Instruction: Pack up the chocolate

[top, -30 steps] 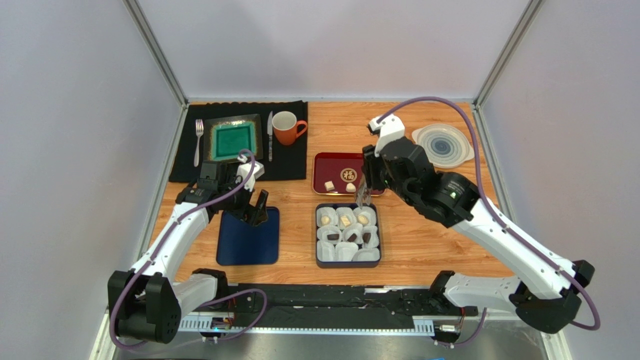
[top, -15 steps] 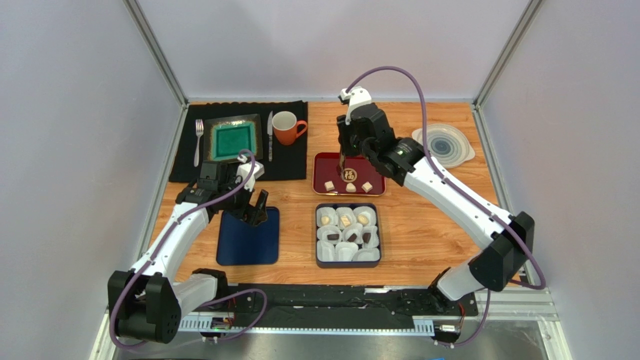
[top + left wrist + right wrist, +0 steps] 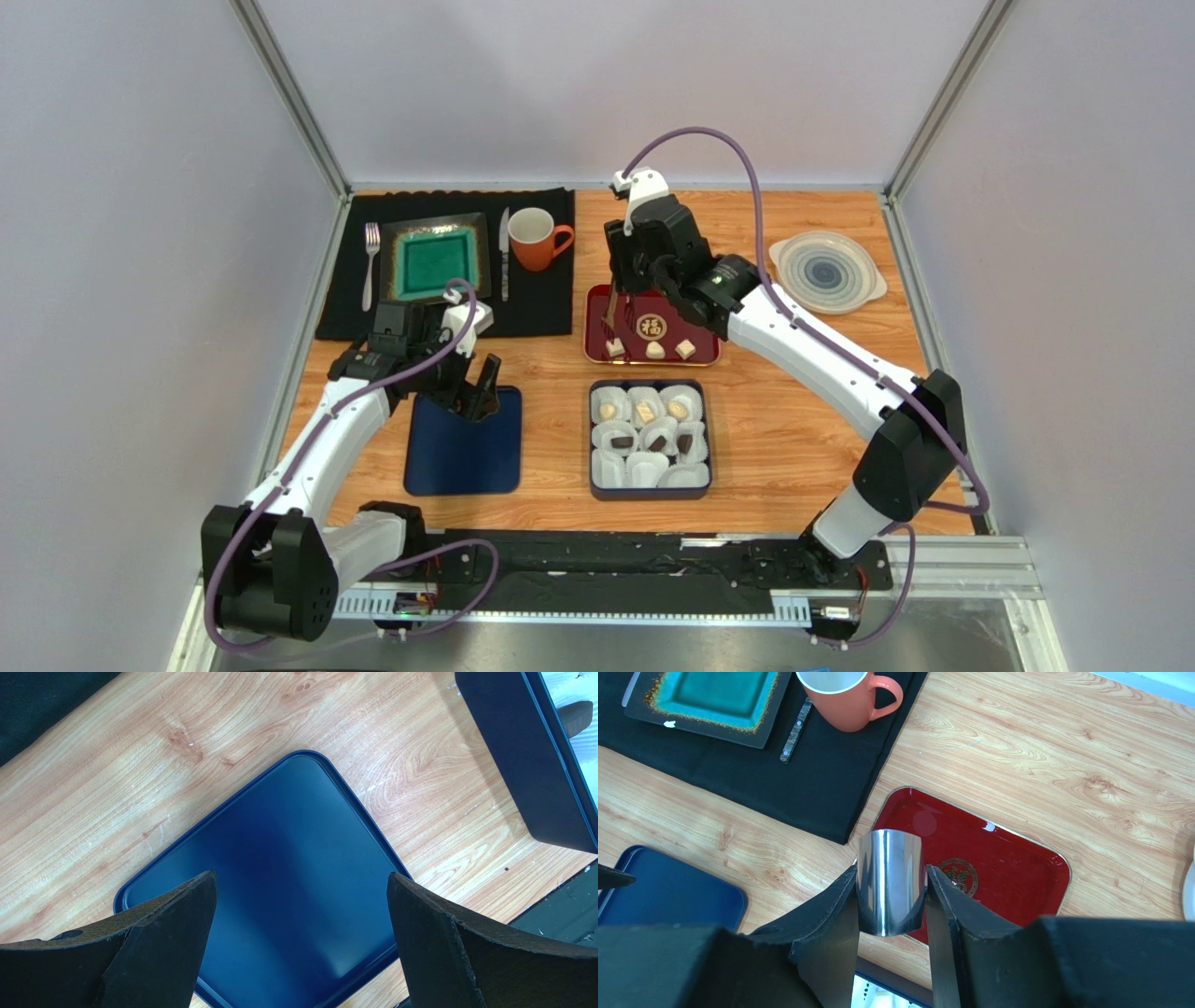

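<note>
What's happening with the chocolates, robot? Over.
Left claw open over blue lid. Right claw shut on metal tool above red tray. Three chocolates there. Nothing blocking.

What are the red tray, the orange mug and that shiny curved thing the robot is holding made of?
The red tray looks like glossy lacquer or plastic: it shows a soft highlight and a gold emblem. The orange mug is probably glazed ceramic, smooth with a white inside. The shiny piece in the right gripper looks like polished metal, since it reflects like a mirror.
</note>
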Controlling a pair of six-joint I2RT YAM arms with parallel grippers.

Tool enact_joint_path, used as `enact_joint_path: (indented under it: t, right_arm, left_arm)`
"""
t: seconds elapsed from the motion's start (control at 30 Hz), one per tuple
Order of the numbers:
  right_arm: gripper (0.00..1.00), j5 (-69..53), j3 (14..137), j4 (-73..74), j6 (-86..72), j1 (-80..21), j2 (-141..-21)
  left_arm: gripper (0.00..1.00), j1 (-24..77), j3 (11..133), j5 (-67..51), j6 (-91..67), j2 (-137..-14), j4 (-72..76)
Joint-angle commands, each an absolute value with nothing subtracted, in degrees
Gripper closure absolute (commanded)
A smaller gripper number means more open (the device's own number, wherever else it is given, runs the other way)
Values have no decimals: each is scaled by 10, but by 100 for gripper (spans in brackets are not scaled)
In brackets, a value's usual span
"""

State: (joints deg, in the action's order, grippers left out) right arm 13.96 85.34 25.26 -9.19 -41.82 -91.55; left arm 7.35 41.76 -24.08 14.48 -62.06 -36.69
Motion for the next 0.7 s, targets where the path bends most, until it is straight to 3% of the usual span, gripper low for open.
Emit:
enact_joint_path:
  t: [0.0,0.67]
  right_arm:
    - [60,145,875,205,-97,-418,-927]
    - [60,156,845,185,-113,-417,-958]
  left_arm:
    - [1,69,439,-244,157,-614,-367]
    - [1,69,439,-241,162,-612,-367]
